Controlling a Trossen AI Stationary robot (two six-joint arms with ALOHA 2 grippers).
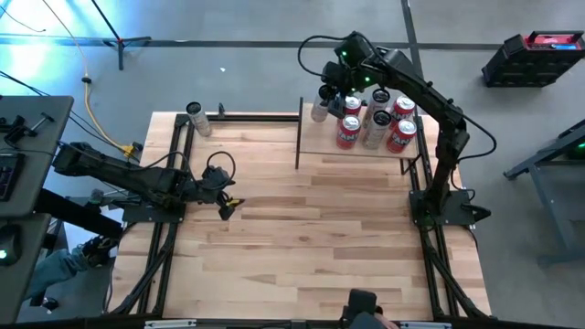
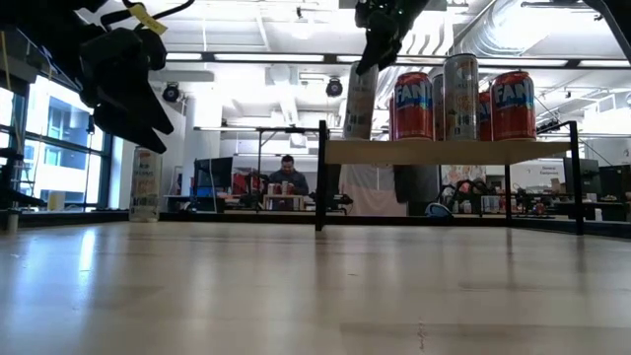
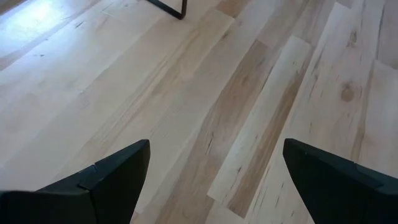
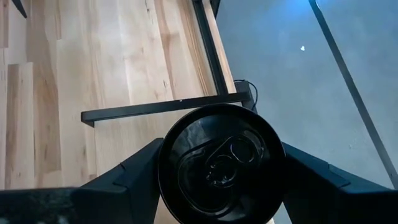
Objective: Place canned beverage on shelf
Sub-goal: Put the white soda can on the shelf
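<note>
Canned beverage: standing upright, long axis vertical, at the left end of the shelf as the low view is showing it, base sitting at about board level. Touching the board or hovering just above it: not possible to tell.

Being gripped from above by the right gripper, clenched on either side of the can's top, with the lid filling the space between the two dark fingers in the right wrist view. Pointing down at a slant over the shelf's far corner, the one nearer the left arm, right beside the thin black upright there.

Judging the coming move: going straight down along the can's own axis if any gap remains, then letting go and lifting clear. Little room sideways, being so close to the board's edge and corner post.

Crowding the rest of the board: red cans and silver cans, packed together just beside the held one, on the side toward the right arm's base. Risking a knock against the nearest neighbour if drifting that way, or a tip off the edge if drifting the other.

Waiting well apart over the planked tabletop: the left gripper, spread wide and grasping nothing, far from the shelf and out of the way.

Standing alone at the table's far corner on the left arm's side: one more pale can. Sitting in the room behind, beyond the table: a person.
</note>
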